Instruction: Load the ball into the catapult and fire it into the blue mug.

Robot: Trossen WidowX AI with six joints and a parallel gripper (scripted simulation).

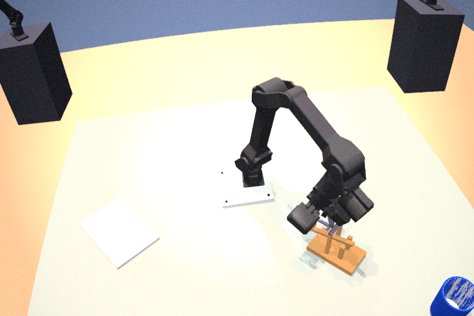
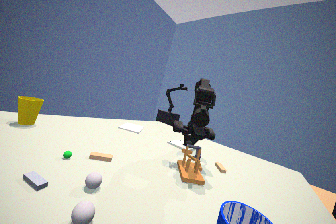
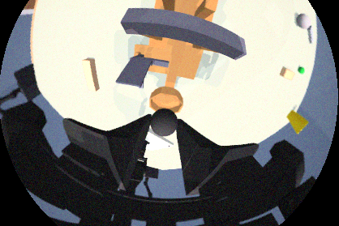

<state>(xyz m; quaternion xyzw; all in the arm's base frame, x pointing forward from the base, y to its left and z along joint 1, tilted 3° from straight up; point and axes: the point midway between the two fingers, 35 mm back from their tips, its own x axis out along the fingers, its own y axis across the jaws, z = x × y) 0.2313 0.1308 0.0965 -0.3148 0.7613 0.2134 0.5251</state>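
My gripper [image 3: 164,119] points down, shut on the black ball [image 3: 164,121]. In the wrist view the ball overlaps the near rim of the catapult's round cup [image 3: 166,102]; its exact height over the cup is unclear. The cup is empty. The orange catapult [image 1: 331,256] [image 2: 191,175] [image 3: 192,62] stands on the table with its arm's cup end under my gripper. A dark grey bar [image 2: 194,146] [image 3: 182,28] spans its posts, and a dark grey lever [image 3: 134,70] sits beside its arm. The blue mug [image 1: 440,304] [image 2: 221,216] stands at the lower right in the top and exterior views, partly cut off.
A small wooden block [image 2: 220,167] [image 3: 91,74] lies near the catapult. Another block [image 2: 101,157], a green ball [image 2: 67,154], two pale balls [image 2: 93,180] [image 2: 83,212], a grey block [image 2: 35,181], a yellow cup [image 2: 29,111] and a white panel [image 1: 119,232] stand farther off.
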